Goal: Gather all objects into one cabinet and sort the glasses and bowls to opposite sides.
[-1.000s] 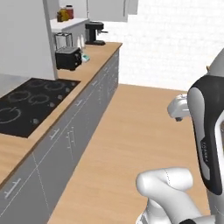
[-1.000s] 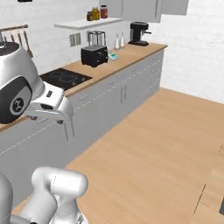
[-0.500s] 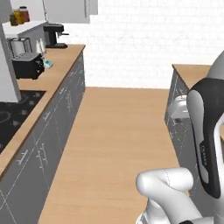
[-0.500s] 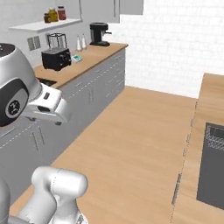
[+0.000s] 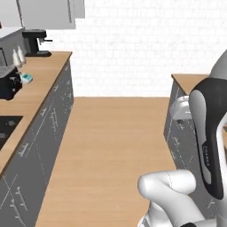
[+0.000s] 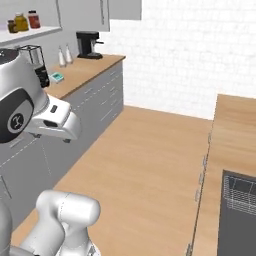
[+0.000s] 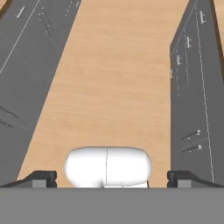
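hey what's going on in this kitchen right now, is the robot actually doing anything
Nothing is being handled at this moment. The robot stands in the aisle on the wooden floor, between the long counter with the coffee machine and a second counter on the other side. Its gripper is open and empty, pointing down at the floor between the grey drawer fronts. Nothing is picked up yet.

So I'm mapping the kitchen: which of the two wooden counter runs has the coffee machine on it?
The long counter along the left wall: the black coffee machine stands at its far end. The right-hand counter has a sink instead.
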You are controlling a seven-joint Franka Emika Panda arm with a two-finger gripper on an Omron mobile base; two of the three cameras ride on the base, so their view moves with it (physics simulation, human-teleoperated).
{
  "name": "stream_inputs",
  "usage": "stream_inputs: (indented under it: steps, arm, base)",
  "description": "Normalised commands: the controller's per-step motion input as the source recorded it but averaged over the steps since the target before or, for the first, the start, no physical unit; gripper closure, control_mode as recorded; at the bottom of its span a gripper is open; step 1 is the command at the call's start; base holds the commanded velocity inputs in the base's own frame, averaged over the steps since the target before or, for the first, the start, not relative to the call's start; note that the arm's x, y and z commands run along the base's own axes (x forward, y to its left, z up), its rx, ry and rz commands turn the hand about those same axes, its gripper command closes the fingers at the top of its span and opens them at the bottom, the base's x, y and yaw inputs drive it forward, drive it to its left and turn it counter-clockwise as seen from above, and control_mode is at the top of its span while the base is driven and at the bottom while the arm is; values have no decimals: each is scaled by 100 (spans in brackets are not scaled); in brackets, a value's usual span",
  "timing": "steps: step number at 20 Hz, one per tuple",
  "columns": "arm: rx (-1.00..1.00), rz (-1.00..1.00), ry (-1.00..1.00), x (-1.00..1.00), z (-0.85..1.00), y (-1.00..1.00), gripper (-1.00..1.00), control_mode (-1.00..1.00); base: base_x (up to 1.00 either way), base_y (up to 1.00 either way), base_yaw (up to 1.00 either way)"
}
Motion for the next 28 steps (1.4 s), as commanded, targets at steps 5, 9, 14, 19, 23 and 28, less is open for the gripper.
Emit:
stream_inputs:
  steps: [5, 9, 14, 19, 23, 28]
  arm:
    - [0, 0, 0, 0, 0, 0, -100, 100]
    - [0, 0, 0, 0, 0, 0, -100, 100]
    - [0, 0, 0, 0, 0, 0, -100, 100]
    - [0, 0, 0, 0, 0, 0, -100, 100]
    - [0, 0, 0, 0, 0, 0, -100, 100]
    - [0, 0, 0, 0, 0, 0, -100, 100]
  base:
    - [100, 13, -15]
    - [100, 32, -5]
    - [100, 30, -3]
    - [100, 11, -4]
    - [100, 0, -2]
    - [100, -21, 2]
